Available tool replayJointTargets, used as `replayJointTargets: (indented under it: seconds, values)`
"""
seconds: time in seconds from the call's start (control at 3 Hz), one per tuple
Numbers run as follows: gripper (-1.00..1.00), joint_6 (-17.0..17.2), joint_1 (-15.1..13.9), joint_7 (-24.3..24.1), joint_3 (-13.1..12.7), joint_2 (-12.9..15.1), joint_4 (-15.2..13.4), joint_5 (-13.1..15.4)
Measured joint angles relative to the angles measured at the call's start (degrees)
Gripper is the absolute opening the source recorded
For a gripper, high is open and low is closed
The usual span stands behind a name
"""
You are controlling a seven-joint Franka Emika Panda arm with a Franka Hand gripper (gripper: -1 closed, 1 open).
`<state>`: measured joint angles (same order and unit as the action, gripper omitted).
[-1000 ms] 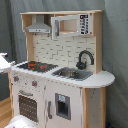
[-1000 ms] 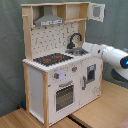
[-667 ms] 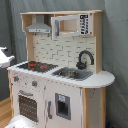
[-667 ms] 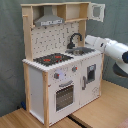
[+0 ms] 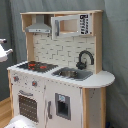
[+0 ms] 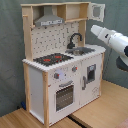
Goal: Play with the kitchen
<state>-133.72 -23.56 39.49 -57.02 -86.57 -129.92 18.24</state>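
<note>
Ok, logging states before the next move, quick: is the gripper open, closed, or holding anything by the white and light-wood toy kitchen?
Gripper: open, holding nothing; the white arm shows beside the white and light-wood toy kitchen, touching nothing visible.

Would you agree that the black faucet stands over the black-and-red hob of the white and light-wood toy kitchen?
Not quite. The black faucet stands over the silver sink, not the black-and-red hob, which lies beside the sink on the white and light-wood toy kitchen. Both exterior views show this.

Even soft light, no glare — slight blur
</note>
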Motion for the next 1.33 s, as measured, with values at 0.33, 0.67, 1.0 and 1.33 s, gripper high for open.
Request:
replayJointTargets:
  seconds: [0.33, 0.67, 1.0, 1.33]
  values:
    - [1.00, 3.05, 0.00, -5.13, 1.37, 0.00, 1.02, 4.02]
    - [1.00, 5.31, 0.00, -9.57, 2.21, 0.00, 1.41, 6.92]
    - [1.00, 7.69, 0.00, -14.26, 2.76, 0.01, 1.48, 9.50]
    - [1.00, 10.39, 0.00, -19.08, 2.96, 0.03, 1.47, 11.63]
